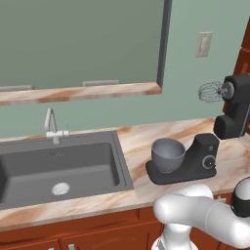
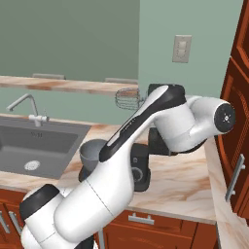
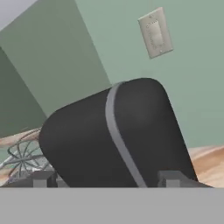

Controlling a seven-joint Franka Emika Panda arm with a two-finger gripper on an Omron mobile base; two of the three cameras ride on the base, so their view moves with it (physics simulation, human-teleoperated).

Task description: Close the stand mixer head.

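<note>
Bowl: a grey bowl (image 1: 167, 154) stands on the mixer's dark base (image 1: 190, 163), left of the base's upright post with its round knob (image 1: 210, 162); the part of its inside that shows holds nothing.
Sink: a dark grey basin (image 1: 58, 168) is sunk in the counter (image 1: 146, 141) left of the mixer; only a round drain (image 1: 60, 188) shows on its floor. A silver tap (image 1: 51, 126) stands behind it.
Stand mixer head: the stand mixer head (image 1: 237, 113) is a dark grey, rounded oblong, tilted up and back at the right edge of the left base view, above the base and well clear of the bowl. Its front end points up and to the left.
Whisk: a silver wire whisk (image 1: 210, 91) sticks out from the raised front end, in the air above and right of the bowl.
Head up close: in the hand view the head (image 3: 118, 135) is a smooth dark body with a lighter grey band running over it; the whisk wires (image 3: 24, 155) show at lower left.
Pincer: its two dark tips (image 3: 105, 180) rise at the bottom of the hand view, set wide apart on either side of the head's near end; whether they touch or grip it cannot be told.
Wall plate: a pale switch plate (image 1: 203, 44) sits on the green wall above the mixer.
Writing: no readable lettering on the mixer, bowl or plate.
</note>
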